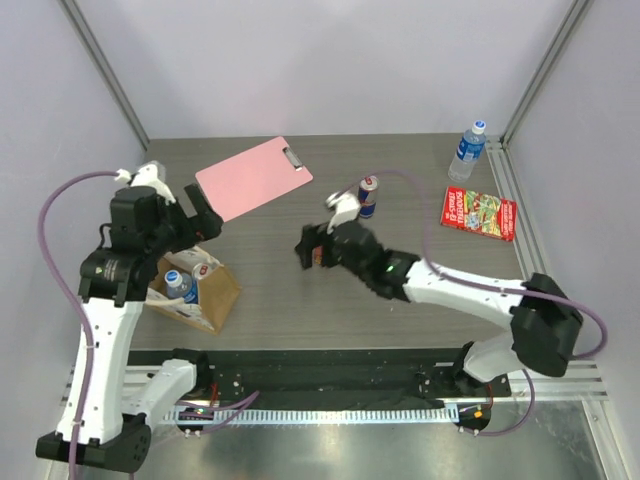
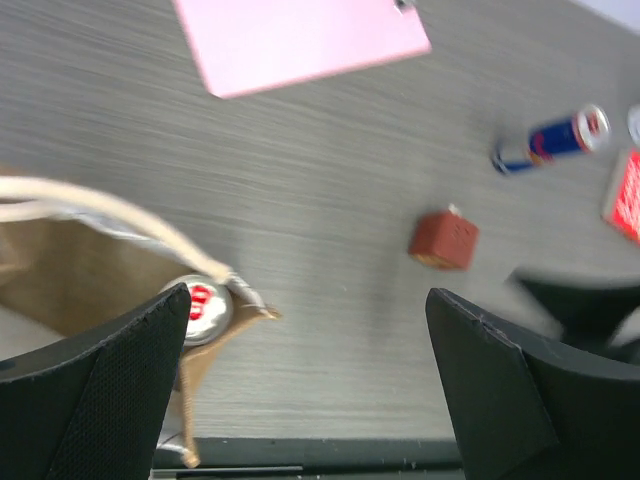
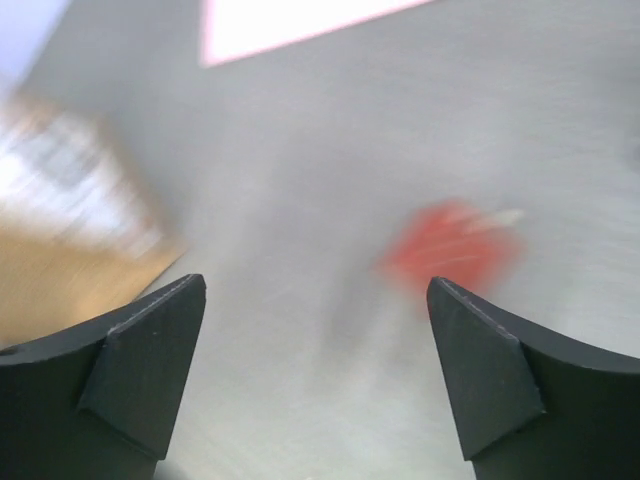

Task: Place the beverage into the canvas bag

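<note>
left gripper [image 2: 308, 295]: jaws apart, empty, by the bag [image 1: 218, 298] | bag: table's left, open top, holding a can [image 2: 205, 306] and a bottle [image 1: 178, 284] | clipboard [image 1: 253, 177]: behind bag | right gripper [image 3: 315, 285]: jaws apart, empty, near the box [image 2: 443, 240], mid-table | second can [image 1: 368, 197]: upright, beyond the box | far bottle [image 1: 468, 150] and packet [image 1: 478, 213]: right

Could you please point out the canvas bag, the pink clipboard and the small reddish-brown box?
canvas bag [image 1: 222, 296]: top external view, its tan side wall.
pink clipboard [image 1: 250, 180]: top external view, middle of its board.
small reddish-brown box [image 2: 443, 240]: left wrist view, its upper face.
</note>
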